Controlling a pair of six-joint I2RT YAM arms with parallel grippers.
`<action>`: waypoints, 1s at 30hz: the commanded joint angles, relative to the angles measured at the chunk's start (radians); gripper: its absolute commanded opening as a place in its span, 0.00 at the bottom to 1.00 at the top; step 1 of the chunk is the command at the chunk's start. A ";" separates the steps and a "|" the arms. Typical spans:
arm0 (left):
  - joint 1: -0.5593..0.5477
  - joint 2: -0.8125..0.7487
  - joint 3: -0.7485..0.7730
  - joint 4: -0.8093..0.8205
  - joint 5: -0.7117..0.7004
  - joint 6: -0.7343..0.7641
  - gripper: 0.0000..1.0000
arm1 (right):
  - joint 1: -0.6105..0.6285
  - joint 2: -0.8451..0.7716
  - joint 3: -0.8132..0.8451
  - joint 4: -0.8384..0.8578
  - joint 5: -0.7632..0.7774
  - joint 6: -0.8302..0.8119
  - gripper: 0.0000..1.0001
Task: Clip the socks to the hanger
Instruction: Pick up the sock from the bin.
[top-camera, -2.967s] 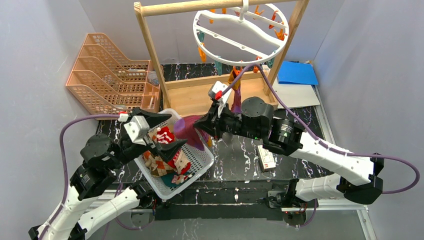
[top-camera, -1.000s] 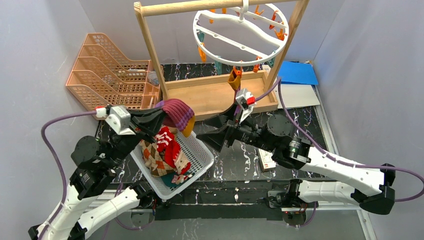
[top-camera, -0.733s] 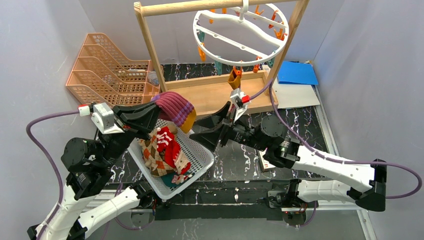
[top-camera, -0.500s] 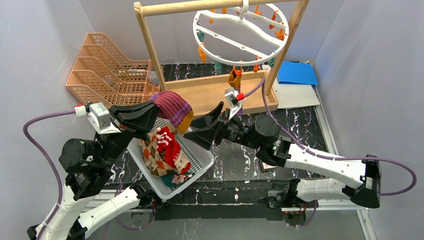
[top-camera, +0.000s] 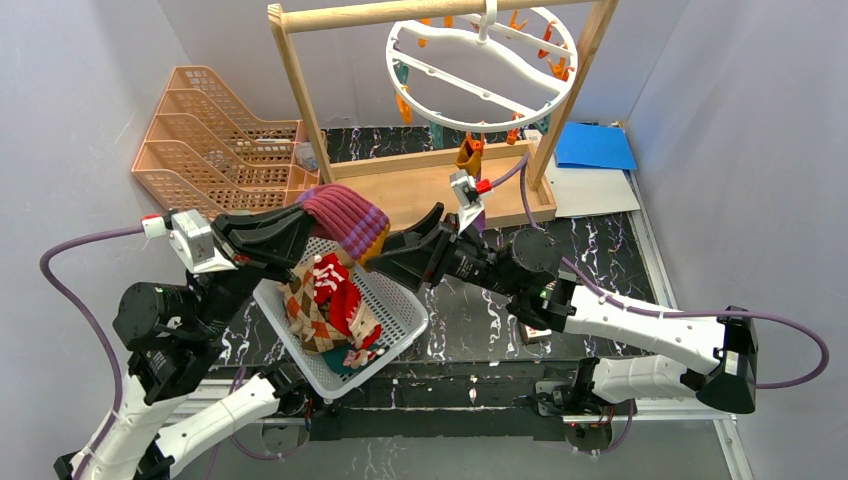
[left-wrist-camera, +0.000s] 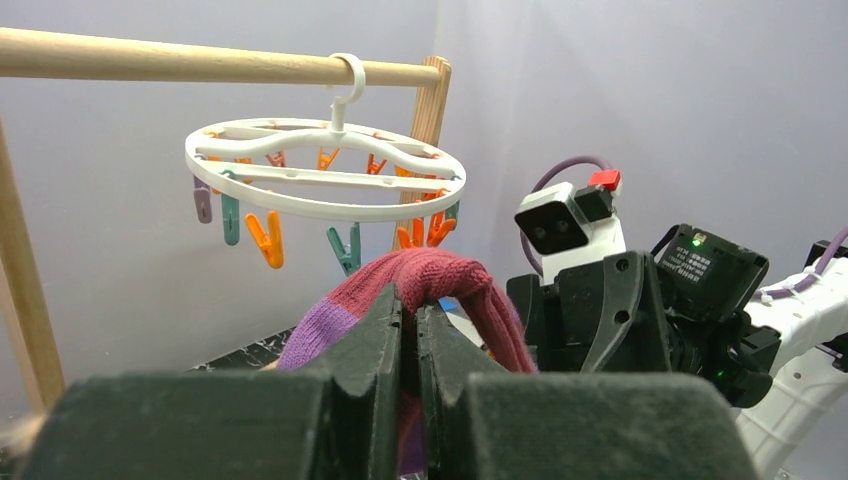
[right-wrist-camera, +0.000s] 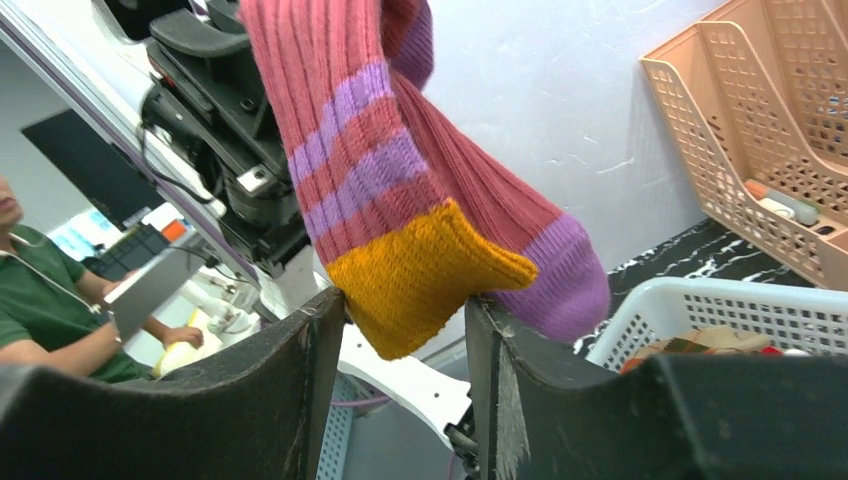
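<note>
Left pincer (left-wrist-camera: 410, 300) clamped the maroon sock (top-camera: 345, 218) above the basket's (top-camera: 400, 335) far rim. Right pincer (right-wrist-camera: 405, 302) stood partly open, fingers flanking the sock's orange cuff (right-wrist-camera: 420, 280).

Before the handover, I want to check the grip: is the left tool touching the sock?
Touching. The left wrist view shows the left tool shut on the sock, with the fabric pinched between its two fingers and arching up over their tips.
</note>
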 joint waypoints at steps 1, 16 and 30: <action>-0.003 -0.006 -0.018 0.008 -0.007 0.014 0.00 | -0.001 -0.028 0.024 0.121 0.001 0.042 0.51; -0.002 -0.059 -0.123 -0.226 -0.139 0.222 0.76 | 0.000 -0.135 0.319 -0.819 0.341 -0.173 0.01; -0.002 0.142 -0.145 -0.006 0.309 0.289 0.98 | 0.000 0.001 0.650 -1.275 0.374 -0.024 0.01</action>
